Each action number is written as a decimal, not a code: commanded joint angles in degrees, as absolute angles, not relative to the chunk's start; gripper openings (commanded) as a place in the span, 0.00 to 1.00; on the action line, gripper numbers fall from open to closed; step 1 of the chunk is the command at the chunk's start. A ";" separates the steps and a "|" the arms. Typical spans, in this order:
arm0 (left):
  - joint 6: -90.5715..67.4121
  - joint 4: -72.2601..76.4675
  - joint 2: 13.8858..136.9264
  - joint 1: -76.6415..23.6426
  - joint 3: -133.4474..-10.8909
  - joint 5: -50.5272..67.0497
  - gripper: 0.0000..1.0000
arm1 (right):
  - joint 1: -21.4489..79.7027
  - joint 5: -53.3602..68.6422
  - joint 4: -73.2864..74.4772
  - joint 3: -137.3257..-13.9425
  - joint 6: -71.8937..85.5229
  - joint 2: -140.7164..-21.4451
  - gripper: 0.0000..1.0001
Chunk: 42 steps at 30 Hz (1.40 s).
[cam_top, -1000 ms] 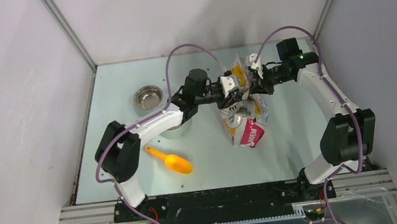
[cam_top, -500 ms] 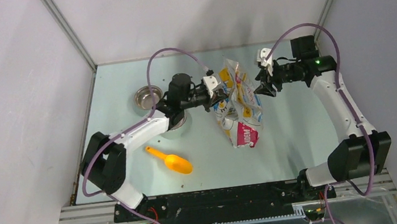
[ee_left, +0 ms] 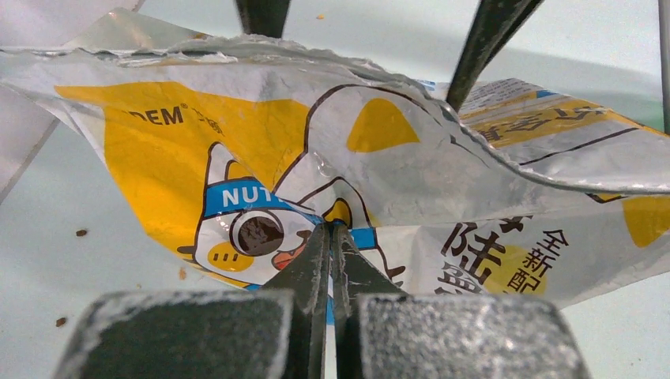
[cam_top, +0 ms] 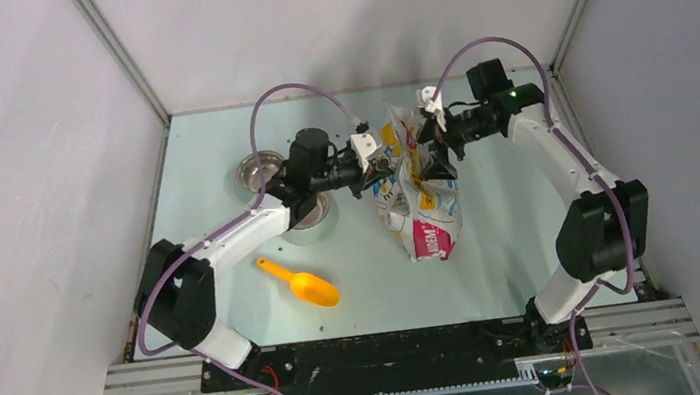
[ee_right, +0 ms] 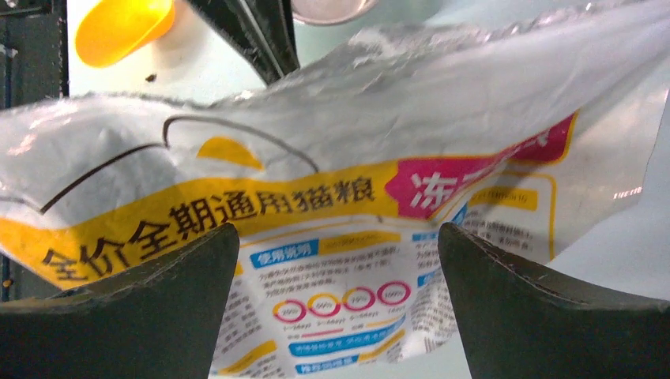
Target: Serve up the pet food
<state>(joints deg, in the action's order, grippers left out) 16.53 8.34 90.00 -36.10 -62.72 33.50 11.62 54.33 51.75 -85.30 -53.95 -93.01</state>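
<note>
Tabletop (cam_top: 511, 228) pale green; walls (cam_top: 354, 16) white

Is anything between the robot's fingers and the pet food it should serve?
Yes: the bag itself. No food shows, presumably behind its foil wall. The left fingers pinch that wall; the right fingers stand open at the other side.

Plain white walls (cam_top: 354, 16) enclose a pale green table (cam_top: 512, 238) on three sides, evenly lit.
</note>
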 commanded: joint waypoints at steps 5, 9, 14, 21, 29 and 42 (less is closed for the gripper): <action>19.24 4.31 87.83 -34.72 -63.36 33.91 0.00 | 14.47 56.06 40.97 -88.61 -43.43 -99.24 0.99; 19.64 4.09 88.02 -34.67 -63.64 33.63 0.00 | 14.99 56.58 36.96 -89.74 -41.78 -101.49 0.87; 19.14 4.12 87.72 -33.41 -63.07 33.75 0.00 | 14.65 55.03 37.77 -91.67 -41.20 -101.72 0.07; 18.75 3.70 85.53 -27.86 -60.88 31.95 0.00 | 7.36 52.47 40.35 -89.85 -39.87 -93.81 0.00; 19.30 2.49 83.47 -23.38 -60.45 38.45 0.00 | 2.88 54.63 49.17 -88.80 -42.56 -88.00 0.08; 25.20 4.79 87.02 -34.11 -63.01 44.73 0.83 | 12.80 56.75 70.03 -76.33 -64.32 -75.83 0.78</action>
